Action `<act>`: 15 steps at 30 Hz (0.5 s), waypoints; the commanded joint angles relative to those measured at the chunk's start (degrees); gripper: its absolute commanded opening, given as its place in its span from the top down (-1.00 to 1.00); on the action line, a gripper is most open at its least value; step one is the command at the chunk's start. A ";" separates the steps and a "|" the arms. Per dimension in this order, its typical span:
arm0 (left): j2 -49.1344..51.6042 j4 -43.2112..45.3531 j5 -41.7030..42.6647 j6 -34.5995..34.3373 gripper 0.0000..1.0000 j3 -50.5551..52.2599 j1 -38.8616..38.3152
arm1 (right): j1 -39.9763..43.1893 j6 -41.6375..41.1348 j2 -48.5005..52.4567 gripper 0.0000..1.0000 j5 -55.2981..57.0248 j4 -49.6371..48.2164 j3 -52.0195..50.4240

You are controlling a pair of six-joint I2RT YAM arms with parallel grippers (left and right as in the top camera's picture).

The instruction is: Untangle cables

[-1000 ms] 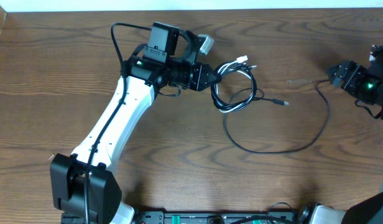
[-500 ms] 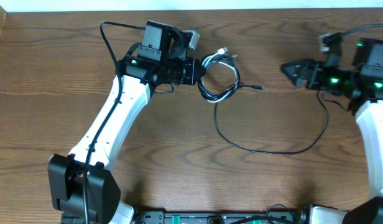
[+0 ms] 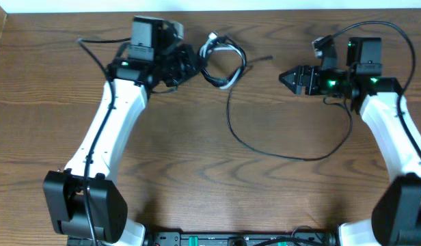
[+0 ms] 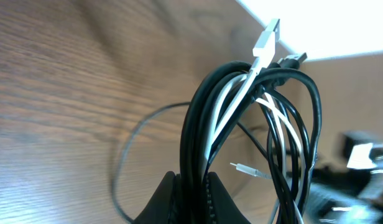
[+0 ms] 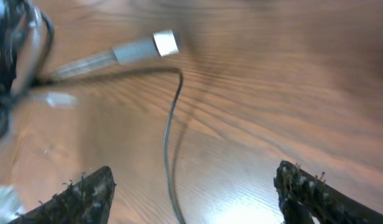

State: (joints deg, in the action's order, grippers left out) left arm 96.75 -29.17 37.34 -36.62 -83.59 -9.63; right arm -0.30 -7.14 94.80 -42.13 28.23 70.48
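two arms [image 3: 108,130]: white, one at each side.
left gripper [image 4: 191,190]: clamped tight on the coiled bundle of cables [image 3: 224,63], at the far edge of the table.
cables: one white, the rest black, too overlapped to count; one black strand curves wide over the wood.
right gripper [image 5: 191,193]: fingers spread wide, holding nothing, near a loose plug [image 5: 146,48].
surface: brown wood-grain table [image 3: 197,184].

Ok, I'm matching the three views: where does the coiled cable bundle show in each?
Overhead: cable bundle top centre, in the left gripper.
Left wrist: it fills the centre.
Right wrist: blurred dark loops at the far left edge, probably it.
Shared landmark: the long black cable trailing from it.
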 commanded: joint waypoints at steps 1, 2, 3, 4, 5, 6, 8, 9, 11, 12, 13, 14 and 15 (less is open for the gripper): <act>-1.31 1.99 9.88 -11.85 0.85 -1.14 1.90 | -0.90 4.85 2.99 -0.59 -12.61 -3.10 0.72; -1.31 2.47 11.45 -13.68 0.85 -1.14 2.16 | -1.38 5.64 3.74 -0.59 -13.42 -4.52 0.72; -1.31 2.82 12.92 -15.69 0.85 -1.14 2.29 | -1.99 5.99 4.44 -0.61 -13.49 -6.14 0.72; -1.31 3.04 14.01 -17.86 0.85 -1.14 2.34 | -2.64 5.97 5.11 -0.61 -13.46 -8.13 0.72; -1.31 3.19 15.26 -20.61 0.85 -1.14 2.32 | -3.63 5.95 5.97 -0.60 -13.44 -11.06 0.72; -1.31 3.17 15.93 -22.23 0.85 -1.14 2.32 | -4.09 5.97 6.36 -0.60 -13.35 -12.57 0.72; -1.31 3.17 17.77 -24.72 0.85 -1.14 2.32 | -5.51 5.95 7.26 -0.59 -12.46 -17.40 0.72; -1.31 3.17 18.73 -25.27 0.85 -1.14 2.32 | -6.01 5.97 7.45 -0.59 -11.89 -19.21 0.72; -1.31 3.17 20.41 -25.24 0.85 -1.14 2.32 | -6.82 5.95 7.52 -0.58 -10.27 -22.25 0.72; -1.31 3.15 20.96 -25.22 0.85 -1.14 2.32 | -7.19 5.95 7.54 -0.56 -9.07 -23.69 0.72; -1.31 3.15 21.40 -25.22 0.85 -1.14 2.32 | -7.37 5.95 7.52 -0.55 -8.09 -24.85 0.72; -1.31 3.17 21.92 -25.22 0.85 -1.14 2.32 | -7.58 5.95 7.52 -0.54 -7.10 -25.94 0.72; -1.31 3.17 22.47 -25.24 0.85 -1.14 2.32 | -7.72 5.95 7.54 -0.52 -5.64 -26.64 0.72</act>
State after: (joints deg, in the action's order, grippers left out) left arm 96.75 -26.41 54.85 -59.86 -83.59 -7.29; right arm -7.70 -2.11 101.91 -50.96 2.52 70.48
